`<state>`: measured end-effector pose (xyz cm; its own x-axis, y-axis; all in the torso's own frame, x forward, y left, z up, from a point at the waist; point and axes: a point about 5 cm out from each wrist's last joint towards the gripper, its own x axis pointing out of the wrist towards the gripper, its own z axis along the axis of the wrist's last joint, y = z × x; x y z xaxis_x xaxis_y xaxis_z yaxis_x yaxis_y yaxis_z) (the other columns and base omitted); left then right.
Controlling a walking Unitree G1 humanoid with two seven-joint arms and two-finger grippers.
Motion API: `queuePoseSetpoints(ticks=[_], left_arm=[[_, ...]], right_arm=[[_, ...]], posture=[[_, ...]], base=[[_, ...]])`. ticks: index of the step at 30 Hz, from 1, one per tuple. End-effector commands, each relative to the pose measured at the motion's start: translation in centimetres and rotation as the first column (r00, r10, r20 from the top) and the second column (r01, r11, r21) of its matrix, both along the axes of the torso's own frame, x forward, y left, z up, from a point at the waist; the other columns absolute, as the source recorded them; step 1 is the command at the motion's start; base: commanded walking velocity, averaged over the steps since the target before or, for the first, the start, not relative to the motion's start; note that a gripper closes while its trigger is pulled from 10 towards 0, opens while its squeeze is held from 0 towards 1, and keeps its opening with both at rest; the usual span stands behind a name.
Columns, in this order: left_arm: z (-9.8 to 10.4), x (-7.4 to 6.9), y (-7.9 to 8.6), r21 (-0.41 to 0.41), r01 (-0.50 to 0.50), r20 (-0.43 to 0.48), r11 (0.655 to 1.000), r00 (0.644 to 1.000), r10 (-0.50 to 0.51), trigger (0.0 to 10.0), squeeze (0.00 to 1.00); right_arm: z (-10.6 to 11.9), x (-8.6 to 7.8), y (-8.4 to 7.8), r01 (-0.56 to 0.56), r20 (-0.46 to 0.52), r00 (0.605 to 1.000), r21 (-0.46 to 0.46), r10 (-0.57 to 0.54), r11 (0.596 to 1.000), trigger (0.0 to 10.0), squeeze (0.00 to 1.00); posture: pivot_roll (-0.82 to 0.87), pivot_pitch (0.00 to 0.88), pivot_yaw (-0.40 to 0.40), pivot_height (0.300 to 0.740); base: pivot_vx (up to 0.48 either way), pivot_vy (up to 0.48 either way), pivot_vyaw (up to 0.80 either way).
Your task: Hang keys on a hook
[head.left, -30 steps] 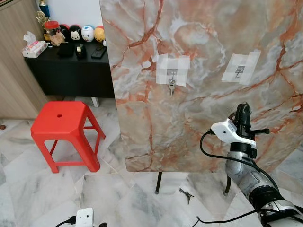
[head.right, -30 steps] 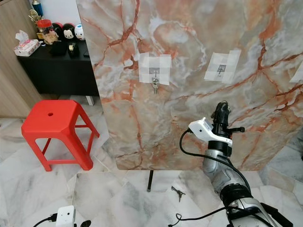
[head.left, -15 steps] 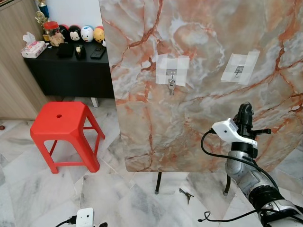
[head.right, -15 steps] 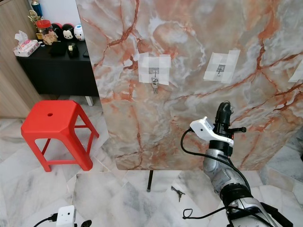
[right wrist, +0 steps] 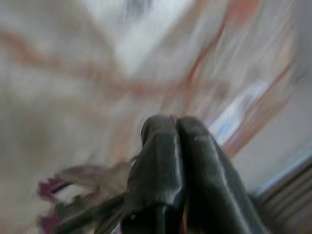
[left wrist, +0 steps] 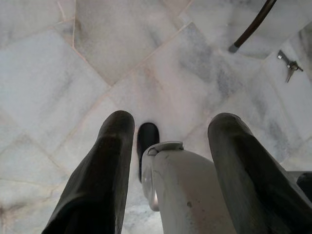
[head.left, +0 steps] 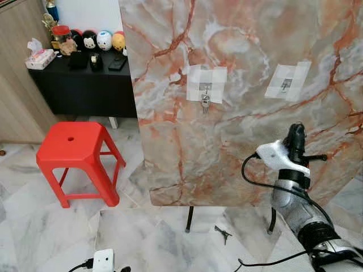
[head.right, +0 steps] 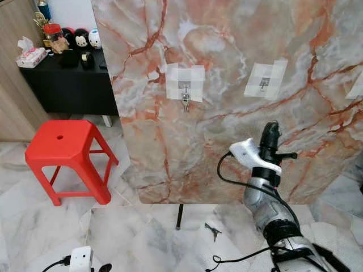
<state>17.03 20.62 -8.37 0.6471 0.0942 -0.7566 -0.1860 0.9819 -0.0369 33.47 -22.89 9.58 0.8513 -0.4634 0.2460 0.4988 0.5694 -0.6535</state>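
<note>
While the right claw point(head.right: 271, 128) moves in front of the upright orange-veined marble panel point(head.left: 244, 68), its two black fingers point(right wrist: 168, 146) are pressed together, and the blurred right wrist view suggests something thin and dark pinched low between them, though what it is cannot be made out. Two small metal hooks sit on the panel, each under crossed white tape. The left-hand taped hook point(head.left: 206, 86) already carries a small bunch of silver keys point(head.left: 205, 102), hanging free against the stone. The right-hand taped hook point(head.right: 263, 83) is bare and lies above the claw, well apart from it. A second loose set of grey keys point(head.left: 222, 232) lies on the pale marble floor point(head.left: 51, 226) beside the thin black leg of the panel's stand point(head.left: 189, 218).

The left claw point(left wrist: 168, 141) hangs idle near the floor, fingers apart, holding nothing.

Off to the left: a red plastic stool point(head.left: 76, 158) and a black side table point(head.left: 85, 79) with small toy figures.

Risks, as judged:
- If the claw does hold keys, the ring is hidden from the head views, so lining it up on the bare hook would be hard to check.
- A push too firm against the tape could peel the hook loose.
- The panel stands on slim legs; a nudge might rock it and shake off the hung keys.
- A slack grip could drop keys to the floor.
</note>
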Motion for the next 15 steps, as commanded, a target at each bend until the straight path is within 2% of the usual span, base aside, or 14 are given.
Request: queuePoseSetpoints(ticks=[1,2,3,5,7,10,14,15], left_arm=[[-0.1,-0.3,0.0,-0.006,-0.011,-0.001,1.000,1.000,0.011,10.0,0.00],[-0.2,-0.3,-0.1,-0.007,-0.011,-0.003,1.000,1.000,0.011,10.0,0.00],[-0.2,-0.3,-0.1,-0.007,-0.011,-0.003,1.000,1.000,0.011,10.0,0.00],[-0.2,-0.4,-0.1,-0.007,-0.012,-0.006,1.000,1.000,0.012,10.0,0.00],[-0.2,-0.4,-0.1,-0.008,-0.013,-0.008,1.000,1.000,0.013,10.0,0.00],[-0.2,-0.4,-0.1,-0.008,-0.013,-0.011,1.000,1.000,0.013,10.0,0.00],[-0.2,-0.5,-0.1,-0.002,-0.007,-0.018,1.000,1.000,0.007,10.0,0.00],[-0.2,-0.5,-0.1,-0.002,-0.007,-0.018,1.000,1.000,0.007,10.0,0.00]], right_arm=[[-3.6,-1.3,-0.3,0.012,-0.183,0.983,0.202,0.026,0.979,10.0,0.00],[-6.8,-2.9,0.1,0.058,-0.325,0.942,0.413,0.087,0.909,10.0,0.00],[-6.8,-2.9,0.1,0.058,-0.325,0.942,0.413,0.087,0.909,10.0,0.00],[-9.5,-5.0,-0.1,0.182,-0.420,0.904,0.547,0.079,0.817,10.0,0.00],[-11.7,-7.1,-0.1,0.282,-0.502,0.861,0.604,0.081,0.745,10.0,0.00],[-14.2,-9.8,0.5,0.358,-0.592,0.793,0.646,0.146,0.675,10.0,0.00],[-16.4,-12.9,1.3,0.391,-0.646,0.729,0.663,0.225,0.638,10.0,0.00],[-16.4,-12.9,1.3,0.391,-0.646,0.729,0.663,0.225,0.638,10.0,0.00]], posture=[[0.06,0.063,-0.074,0.740],[0.05,0.063,-0.076,0.740],[0.05,0.063,-0.076,0.740],[0.05,0.063,-0.077,0.740],[0.05,0.062,-0.077,0.740],[0.05,0.063,-0.074,0.740],[0.05,0.062,-0.071,0.740],[0.05,0.062,-0.071,0.740]], base=[[0.000,0.000,0.00],[0.000,0.000,0.00],[0.000,0.000,0.00],[0.000,0.000,0.00],[0.000,0.000,0.00],[0.000,0.000,0.00],[0.000,0.000,0.00],[0.000,0.000,0.00]])
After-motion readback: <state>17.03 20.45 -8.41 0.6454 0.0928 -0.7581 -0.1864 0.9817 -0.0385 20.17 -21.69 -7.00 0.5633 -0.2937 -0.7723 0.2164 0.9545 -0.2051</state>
